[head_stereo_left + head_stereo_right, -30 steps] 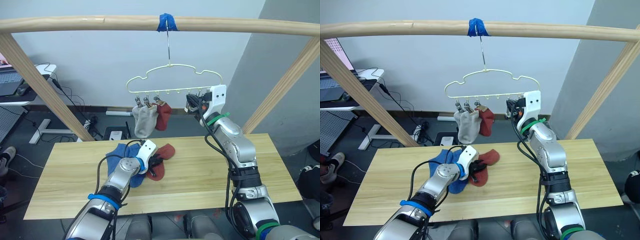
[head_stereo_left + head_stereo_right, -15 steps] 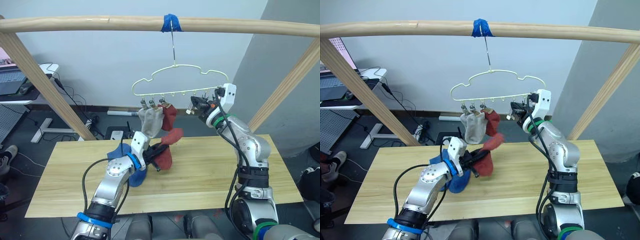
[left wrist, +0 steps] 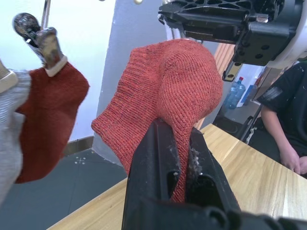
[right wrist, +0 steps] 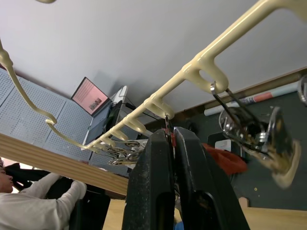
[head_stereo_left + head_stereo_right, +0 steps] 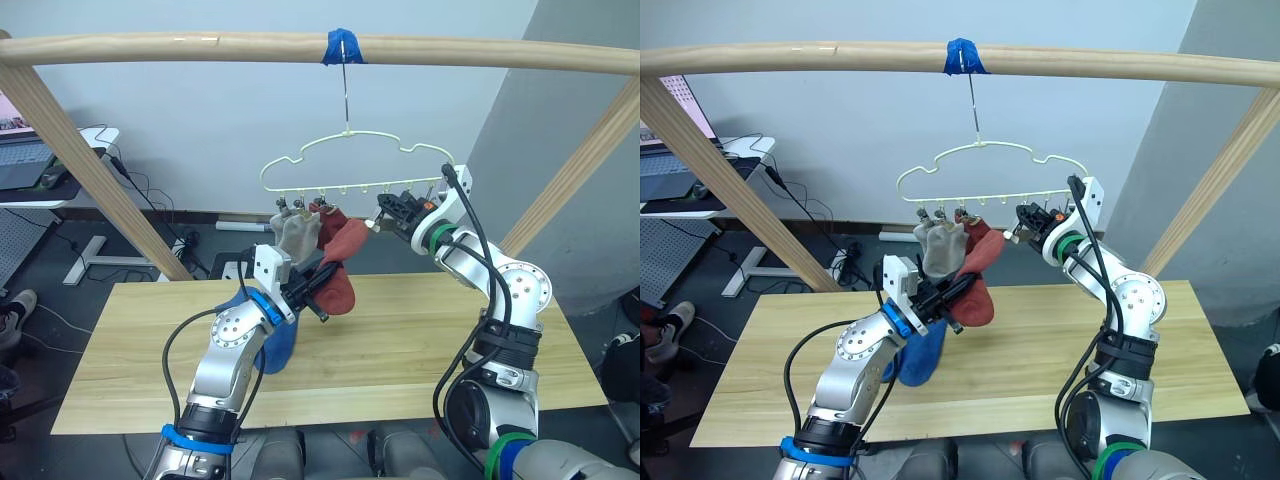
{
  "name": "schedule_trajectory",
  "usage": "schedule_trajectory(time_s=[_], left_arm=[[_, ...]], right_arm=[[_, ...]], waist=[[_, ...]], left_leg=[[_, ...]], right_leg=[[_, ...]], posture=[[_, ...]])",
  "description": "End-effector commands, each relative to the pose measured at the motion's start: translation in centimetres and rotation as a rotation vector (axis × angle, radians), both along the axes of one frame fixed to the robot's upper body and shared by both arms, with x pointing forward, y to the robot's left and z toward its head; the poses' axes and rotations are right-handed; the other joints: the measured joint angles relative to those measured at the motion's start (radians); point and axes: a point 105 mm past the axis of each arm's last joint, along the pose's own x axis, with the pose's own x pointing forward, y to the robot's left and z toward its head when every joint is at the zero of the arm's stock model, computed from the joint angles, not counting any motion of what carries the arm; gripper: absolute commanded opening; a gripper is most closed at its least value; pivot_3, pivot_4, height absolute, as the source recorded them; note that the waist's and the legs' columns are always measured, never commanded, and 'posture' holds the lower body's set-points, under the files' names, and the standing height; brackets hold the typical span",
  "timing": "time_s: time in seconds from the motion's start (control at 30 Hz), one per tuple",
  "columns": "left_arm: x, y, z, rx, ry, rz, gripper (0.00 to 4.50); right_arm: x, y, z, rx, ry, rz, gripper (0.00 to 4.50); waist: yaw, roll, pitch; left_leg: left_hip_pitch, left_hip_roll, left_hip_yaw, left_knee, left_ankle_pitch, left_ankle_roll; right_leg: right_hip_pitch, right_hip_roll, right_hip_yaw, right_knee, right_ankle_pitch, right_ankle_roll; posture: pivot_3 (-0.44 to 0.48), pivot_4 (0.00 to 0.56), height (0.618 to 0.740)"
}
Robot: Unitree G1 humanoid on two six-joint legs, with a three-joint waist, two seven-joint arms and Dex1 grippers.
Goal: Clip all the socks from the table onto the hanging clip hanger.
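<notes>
The hanger [image 5: 355, 165] hangs by its hook from a wooden rail [image 5: 200, 46] at a blue tape wrap [image 5: 343, 45], above the table [image 5: 420, 340]. Three socks already hang from its clips on the robot's left end: two grey ones [image 5: 296, 232] and a red one [image 5: 322, 214] just beside them. The clips toward the other end are bare, and the right gripper [image 5: 385, 203] is up among them, jaws pressed together on one metal clip [image 4: 167, 125], with another free clip [image 4: 256, 136] dangling just beside. The left gripper [image 5: 322, 285] is lifted below the hanger, jaws pinching the second red sock [image 5: 342, 265], whose top reaches up near the hung red sock and close to the right gripper. A blue sock [image 5: 277, 343] lies on the table under the left arm. Slanted wooden posts [image 5: 90, 160] brace the rail on both sides, well apart from the hanger. A person's hand [image 3: 292, 158] rests at the table's edge in the left wrist view.
</notes>
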Motion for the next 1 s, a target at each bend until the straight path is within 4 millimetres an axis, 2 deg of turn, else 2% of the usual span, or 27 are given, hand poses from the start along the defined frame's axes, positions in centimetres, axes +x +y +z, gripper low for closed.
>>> schedule_trajectory(time_s=[0.03, 0.3, 0.7, 1.0], left_arm=[[0.1, -0.2, 1.3, -0.015, -0.047, -0.015, 0.03], [-0.7, -0.7, 1.0, -0.017, -0.04, -0.049, 0.03], [-0.3, -0.7, 1.1, -0.017, -0.039, -0.04, 0.03], [-0.1, -1.3, 1.8, -0.034, -0.058, -0.044, 0.03]], right_arm=[[-0.2, -0.3, 0.6, 0.013, -0.006, -0.015, 0.0], [0.1, -1.0, 0.9, 0.063, 0.013, -0.057, 0.0], [-0.3, -0.2, 1.1, 0.063, 0.019, -0.019, 0.0], [-1.0, 1.4, 1.1, 0.036, 0.007, 0.036, 0.0]], waist=[[0.0, 0.0, 0.0], [-0.001, 0.0, 0.0], [-0.004, 0.0, 0.0], [-0.007, 0.0, 0.0]], left_leg=[[0.0, 0.0, 0.0, 0.0, 0.0, 0.0], [0.0, 0.0, 0.0, 0.0, 0.0, 0.0], [-0.001, 0.0, 0.0, 0.0, 0.0, 0.0], [-0.001, 0.0, 0.001, -0.001, 0.0, 0.0]], right_leg=[[0.0, 0.0, 0.0, 0.0, 0.0, 0.0], [0.0, 0.0, 0.0, 0.0, 0.0, 0.0], [-0.001, 0.0, 0.0, 0.0, 0.0, 0.0], [-0.001, 0.0, 0.001, 0.0, 0.0, 0.0]], posture=[[0.001, 0.13, 0.74], [-0.007, 0.132, 0.74], [-0.003, 0.135, 0.74], [-0.006, 0.135, 0.74]])
